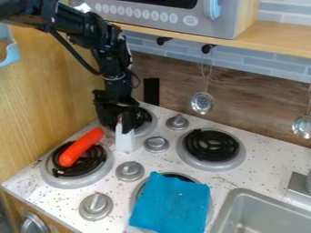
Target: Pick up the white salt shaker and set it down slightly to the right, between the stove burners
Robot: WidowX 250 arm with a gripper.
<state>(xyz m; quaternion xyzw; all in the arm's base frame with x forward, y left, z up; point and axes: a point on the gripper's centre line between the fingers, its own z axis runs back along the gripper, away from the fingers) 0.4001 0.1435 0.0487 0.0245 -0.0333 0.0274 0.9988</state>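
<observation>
Fingers of the black gripper (118, 124) point down at the upper end of a white block-like object (125, 141), and whether they are clenched on it or released beside it I cannot tell. Nearest the camera, a crumpled blue cloth (171, 203) lies over 1 burner, whose grey rim (139, 187) shows around its upper edge. Just right of it is the grey sink (247, 195), with part of a metal fixture (299, 186) at the view's right edge. To the left, 4 silver knobs (96, 206) run in a slanting row up the speckled white counter (237, 176). Left of that row, an orange-red toy sausage (81, 147) lies aslant across a black coil burner (90, 166), its upper end pointing toward the white object. Farther back, 1 bare coil burner (211, 145) sits right of the knobs, and another coil burner (142, 117) lies behind and partly beneath the gripper. Beyond stands the brown wood-look backsplash (243, 109), before which 2 metal utensils (202, 103) hang, 1 of them from a black hook (208, 48). Above are blue-grey tiles (252, 62), a wooden shelf (273, 40) and, on it, a grey toy microwave (213, 29).
</observation>
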